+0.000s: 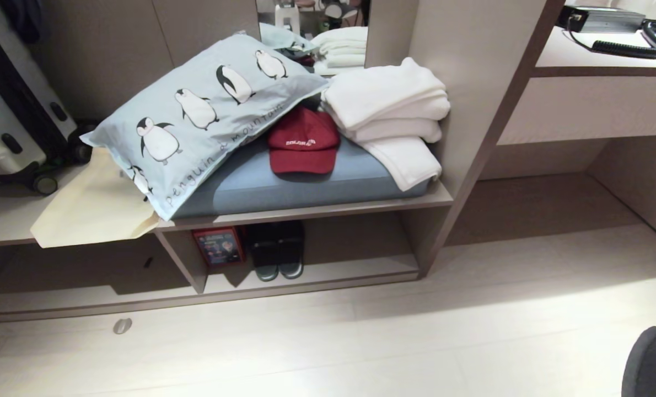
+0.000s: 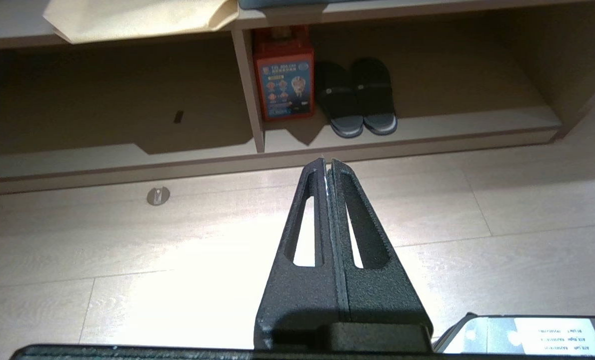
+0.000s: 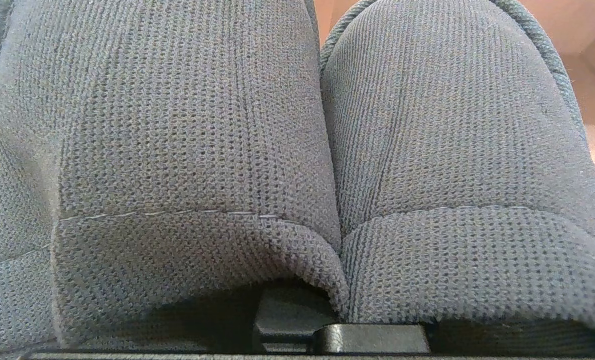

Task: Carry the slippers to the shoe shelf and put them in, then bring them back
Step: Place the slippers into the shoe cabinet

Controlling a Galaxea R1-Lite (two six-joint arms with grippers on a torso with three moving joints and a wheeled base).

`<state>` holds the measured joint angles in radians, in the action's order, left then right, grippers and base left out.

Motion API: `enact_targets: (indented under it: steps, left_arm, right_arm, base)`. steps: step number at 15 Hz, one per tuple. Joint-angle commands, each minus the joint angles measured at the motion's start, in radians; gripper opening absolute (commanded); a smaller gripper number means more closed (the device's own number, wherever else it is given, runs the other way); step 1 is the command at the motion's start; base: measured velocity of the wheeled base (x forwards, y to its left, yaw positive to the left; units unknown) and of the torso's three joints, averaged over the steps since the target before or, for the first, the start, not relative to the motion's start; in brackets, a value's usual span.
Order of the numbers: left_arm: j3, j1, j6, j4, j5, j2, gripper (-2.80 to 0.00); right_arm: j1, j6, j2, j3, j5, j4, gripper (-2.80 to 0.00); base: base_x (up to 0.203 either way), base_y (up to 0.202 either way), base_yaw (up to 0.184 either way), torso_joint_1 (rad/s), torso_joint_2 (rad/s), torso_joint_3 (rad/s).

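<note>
Pillow (image 1: 206, 118): "penguin & mountain". Red cap (image 1: 303, 140) logo, red box (image 2: 283, 75) text illegible.

1. We see a pale blue pillow printed with penguins (image 1: 206, 118) leaning over a dark red baseball cap (image 1: 303, 142).
2. Folded white towels (image 1: 388, 110) lie beside the cap on a grey-blue seat cushion (image 1: 306, 187).
3. Below stand a red printed box (image 2: 282, 75) and black white-edged slides (image 2: 360, 97).

Lighting is cool and uneven, with all three views sharp. Strong glare whitens the floor (image 2: 217, 260) just before the left gripper (image 2: 327, 162). The shoe shelf (image 1: 306, 273) interior lies in deep shadow beneath its top board. Grey knit fabric (image 3: 202, 150) fills the right wrist view, its weave crisp.
</note>
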<state>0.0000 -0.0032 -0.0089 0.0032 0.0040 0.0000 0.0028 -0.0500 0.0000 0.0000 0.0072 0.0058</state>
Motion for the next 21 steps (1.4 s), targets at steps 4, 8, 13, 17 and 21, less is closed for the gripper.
enact_targets:
  steps: [4, 8, 13, 17, 21]
  left_arm:
    - [0.002, 0.000, -0.002, 0.000, 0.001, 0.000, -2.80]
    - [0.002, 0.000, -0.005, 0.000, 0.001, 0.000, -2.80]
    - [0.002, 0.000, -0.006, 0.000, 0.001, 0.000, -2.80]
    - [0.002, 0.000, -0.006, 0.000, 0.001, 0.000, -2.80]
    - [0.002, 0.000, -0.006, 0.000, 0.001, 0.000, -2.80]
  right_arm:
    - [0.000, -0.001, 0.002, 0.000, 0.000, 0.000, -2.80]
    - [0.000, 0.001, 0.002, 0.000, -0.007, 0.000, -2.80]
    - [0.000, -0.001, 0.002, 0.002, -0.006, 0.000, -2.80]
    - [0.002, -0.001, 0.002, 0.002, -0.006, 0.000, -2.80]
    - [0.000, -0.008, 0.002, 0.000, -0.007, 0.000, -2.80]
  base:
    - [0.000, 0.000, 0.000, 0.006, 0.00, -0.194]
    - [0.000, 0.000, 0.000, 0.004, 0.00, -0.196]
    - [0.000, 0.000, 0.000, 0.005, 0.00, -0.195]
    - [0.000, 0.000, 0.000, 0.006, 0.00, -0.195]
    - [0.000, 0.000, 0.000, 0.004, 0.00, -0.195]
